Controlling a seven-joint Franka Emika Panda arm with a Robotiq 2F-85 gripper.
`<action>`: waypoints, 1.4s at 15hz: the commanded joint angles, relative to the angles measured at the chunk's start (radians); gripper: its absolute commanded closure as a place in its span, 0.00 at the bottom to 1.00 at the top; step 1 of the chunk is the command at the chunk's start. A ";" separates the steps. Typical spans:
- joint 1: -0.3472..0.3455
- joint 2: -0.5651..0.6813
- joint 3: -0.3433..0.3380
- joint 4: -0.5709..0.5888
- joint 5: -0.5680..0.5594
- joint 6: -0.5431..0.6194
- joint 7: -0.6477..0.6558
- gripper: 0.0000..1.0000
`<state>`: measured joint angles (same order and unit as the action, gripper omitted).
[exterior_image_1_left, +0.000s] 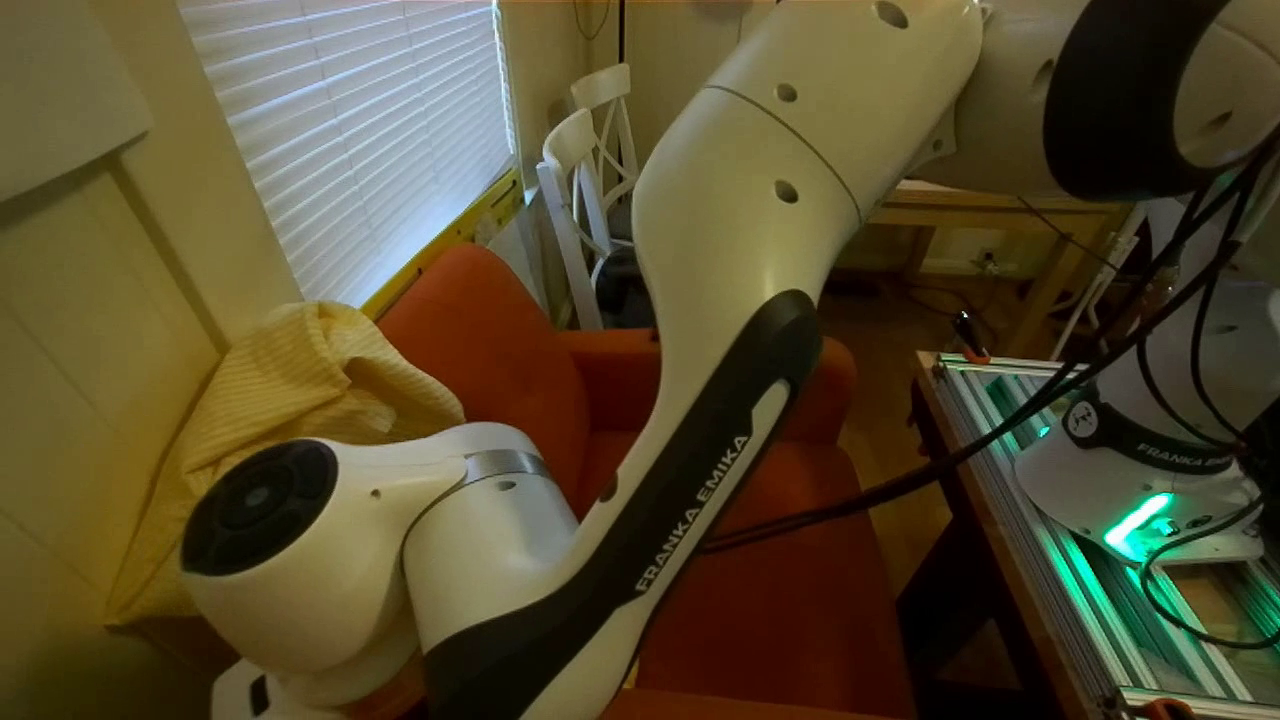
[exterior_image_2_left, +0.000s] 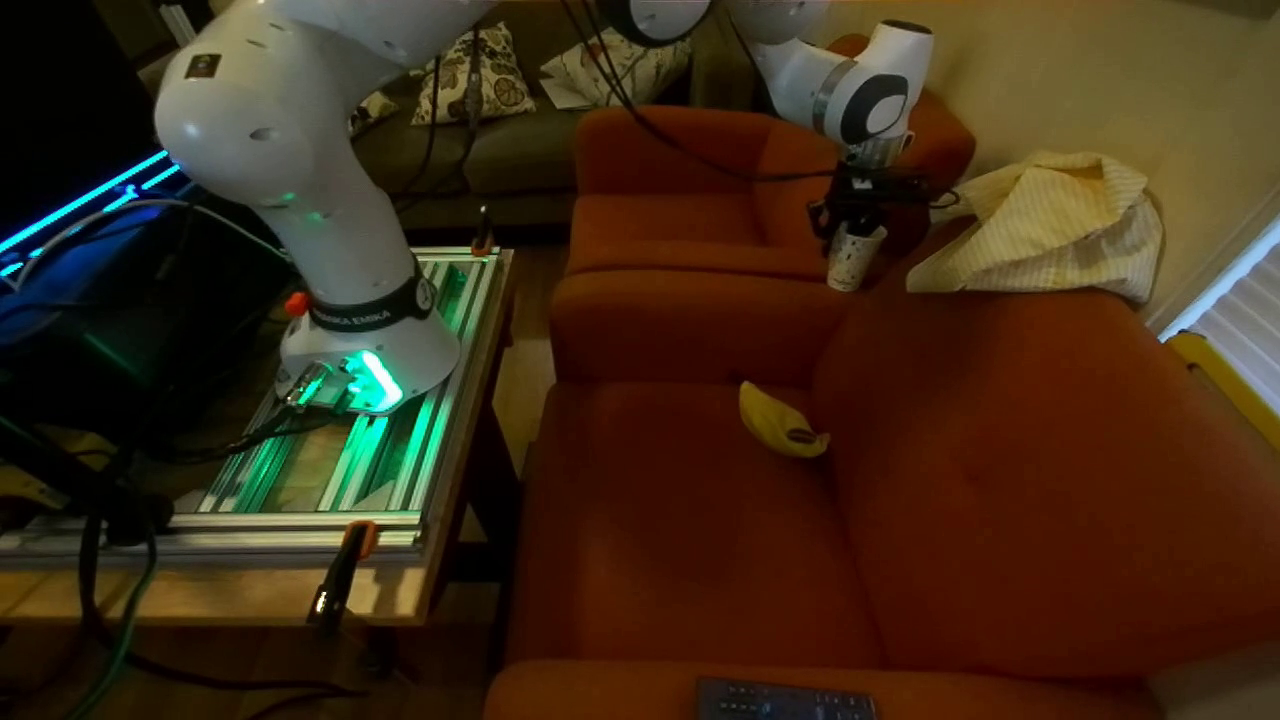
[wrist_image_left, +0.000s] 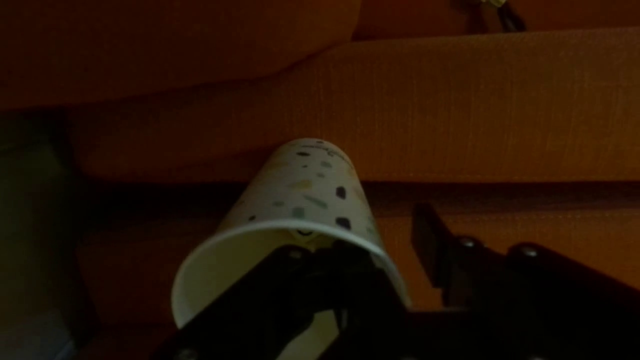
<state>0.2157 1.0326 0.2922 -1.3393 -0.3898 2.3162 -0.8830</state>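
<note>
You have the gripper (wrist_image_left: 385, 235) at the rim of a speckled paper cup (wrist_image_left: 312, 185), which is in the middle of the wrist view, with its mouth toward the lower edge. The fingers (wrist_image_left: 431, 252) stand parted: one reaches into the mouth, the other is outside on the right, and a gap shows between this outer finger and the cup wall, so I judge that you do not pinch it. Whether the inner finger touches the wall, I cannot tell. In an exterior view the cup is in the upper right, slightly tilted, at the far edge of the armrest (exterior_image_2_left: 690, 320) of the orange sofa (exterior_image_2_left: 680, 520); whether its base rests on something is not clear. A striped yellow cloth (exterior_image_2_left: 1050, 230) lies near, more to the right, and a yellow banana-shaped object (exterior_image_2_left: 780, 422) is lower, on the sofa. Please avoid sideways movement, because the inner finger could drag the cup over. If you close, do it gently, since thin paper can buckle; if you withdraw, go straight along the cup's axis.
</note>
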 joint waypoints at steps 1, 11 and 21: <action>0.002 -0.067 -0.022 -0.103 0.046 0.051 0.012 0.36; 0.003 -0.145 -0.039 -0.225 0.038 0.170 0.024 0.00; 0.005 -0.229 -0.059 -0.302 0.026 0.229 0.030 0.00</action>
<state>0.2160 0.8557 0.2457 -1.5785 -0.3671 2.5136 -0.8671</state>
